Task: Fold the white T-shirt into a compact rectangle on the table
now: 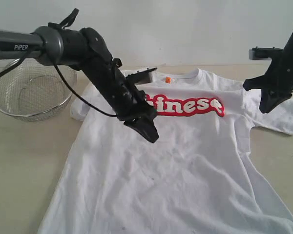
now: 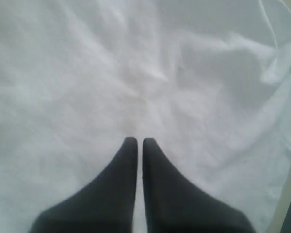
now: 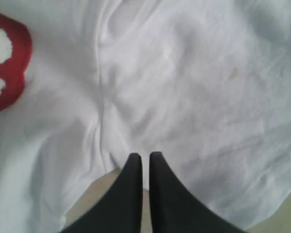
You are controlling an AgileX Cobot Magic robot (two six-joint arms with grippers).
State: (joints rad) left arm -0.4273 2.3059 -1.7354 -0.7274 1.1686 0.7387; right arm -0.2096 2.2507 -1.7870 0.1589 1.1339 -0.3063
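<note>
Exterior view is showing a basket [image 1: 31, 92] by the table's [image 1: 19, 161] back edge. Wrist views are only catching shirt [image 2: 87, 73] under left gripper [image 2: 139, 141] and right gripper [image 3: 145, 155], both closed, empty.

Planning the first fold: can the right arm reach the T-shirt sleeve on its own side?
Probably yes: the right gripper hangs over that sleeve, fingers shut, with nothing between them.
</note>
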